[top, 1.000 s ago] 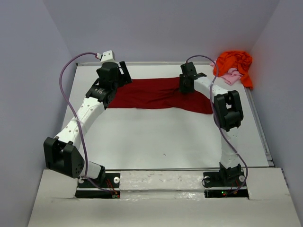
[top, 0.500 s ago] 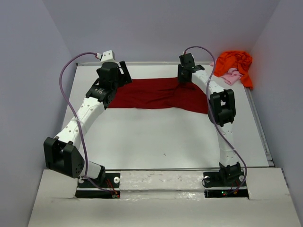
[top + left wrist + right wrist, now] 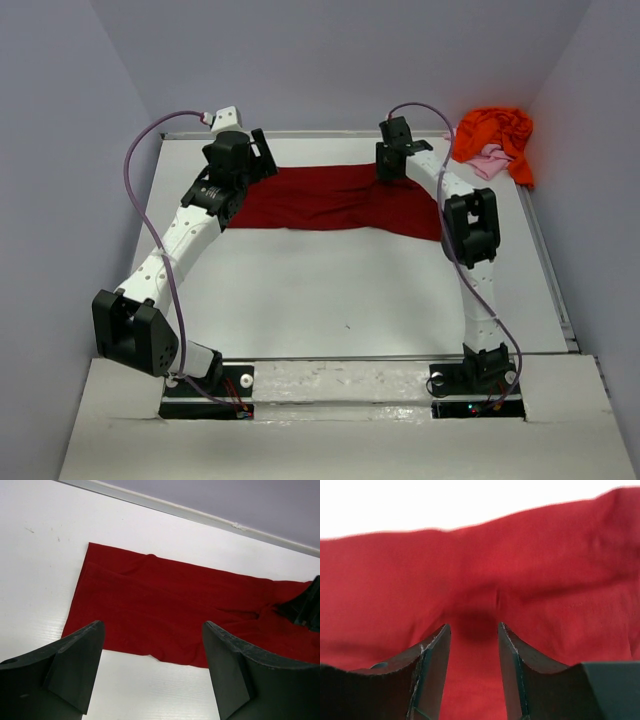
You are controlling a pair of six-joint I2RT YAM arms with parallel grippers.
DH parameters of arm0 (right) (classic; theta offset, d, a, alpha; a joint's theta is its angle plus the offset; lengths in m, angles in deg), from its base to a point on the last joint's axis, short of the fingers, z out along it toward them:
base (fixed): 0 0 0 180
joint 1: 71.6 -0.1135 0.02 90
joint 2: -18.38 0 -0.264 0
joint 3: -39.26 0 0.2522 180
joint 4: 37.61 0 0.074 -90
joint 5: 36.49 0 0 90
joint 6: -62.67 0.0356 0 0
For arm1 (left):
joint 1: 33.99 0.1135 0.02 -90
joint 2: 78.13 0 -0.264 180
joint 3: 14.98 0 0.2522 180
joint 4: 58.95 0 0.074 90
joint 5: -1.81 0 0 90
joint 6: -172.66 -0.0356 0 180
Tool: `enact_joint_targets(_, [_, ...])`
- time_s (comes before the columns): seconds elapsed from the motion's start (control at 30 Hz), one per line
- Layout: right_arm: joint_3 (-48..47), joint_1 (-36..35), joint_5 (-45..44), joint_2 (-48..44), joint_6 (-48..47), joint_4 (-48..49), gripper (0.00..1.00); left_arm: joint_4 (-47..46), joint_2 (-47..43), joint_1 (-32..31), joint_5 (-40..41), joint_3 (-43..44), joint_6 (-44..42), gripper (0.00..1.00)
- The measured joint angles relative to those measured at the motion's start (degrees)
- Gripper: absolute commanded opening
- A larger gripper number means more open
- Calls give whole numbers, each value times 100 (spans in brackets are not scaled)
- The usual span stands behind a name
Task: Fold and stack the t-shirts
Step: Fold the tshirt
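The crimson t-shirt [image 3: 335, 198] runs left-right across the upper middle; the right gripper [image 3: 472, 630], jaws apart, hangs over its upper-right edge, the left gripper [image 3: 152, 626], wide apart, over its left end.

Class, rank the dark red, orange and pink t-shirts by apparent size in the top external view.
1. Dark red cloth t-shirt, spread flat.
2. Bright orange cloth t-shirt, crumpled.
3. Pale pink cloth t-shirt, partly hidden.

The left pincer [image 3: 152, 626], jaws wide apart, hangs over the red shirt [image 3: 170, 605] lying flat near the worktop's [image 3: 40, 570] far edge.
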Motion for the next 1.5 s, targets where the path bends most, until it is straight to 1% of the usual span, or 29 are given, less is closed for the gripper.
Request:
enact_joint_targets(0.17, [1163, -2, 560, -1294, 55, 181, 51, -22, -17, 0, 138, -59, 2, 88])
enact_joint_targets(0.23, [1276, -37, 960, -1639, 101, 321, 51, -24, -28, 0, 168, -81, 2, 88])
enact_joint_targets(0.3, [1152, -85, 1307, -1685, 138, 522, 51, -24, -33, 0, 201, -85, 9, 88])
enact_joint_targets(0.4, [800, -282, 1665, -1373, 133, 612, 52, -31, -42, 0, 282, -87, 28, 89])
enact_joint_targets(0.53, [249, -761, 2175, -584, 149, 664, 52, -52, -184, 0, 435, -181, 52, 89])
enact_joint_targets(0.73, [-756, -1429, 3383, 649, 350, 675, 52, -166, -697, 2, 798, -428, 133, 89])
enact_joint_targets(0.83, [-846, -1519, 3971, 782, 522, 857, 52, -256, -798, 4, 903, -428, 136, 89])
enact_joint_targets(0.93, [-855, -1513, 4586, 787, 769, 1246, 52, -293, -789, 44, 916, -428, 151, 89])
enact_joint_targets(1.03, [-813, -1510, 5176, 787, 1143, 1965, 52, -291, -758, 107, 870, -428, 177, 89])
enact_joint_targets(1.17, [-870, -1532, 5731, 920, 1580, 2761, 52, -293, -750, 197, 817, -428, 188, 89])
enact_joint_targets(1.3, [-1106, -1628, 5932, 1318, 1851, 3139, 52, -295, -748, 219, 791, -428, 197, 89])
enact_joint_targets(1.5, [-1064, -1740, 5949, 1880, 2090, 3156, 52, -295, -748, 219, 767, -428, 197, 89])
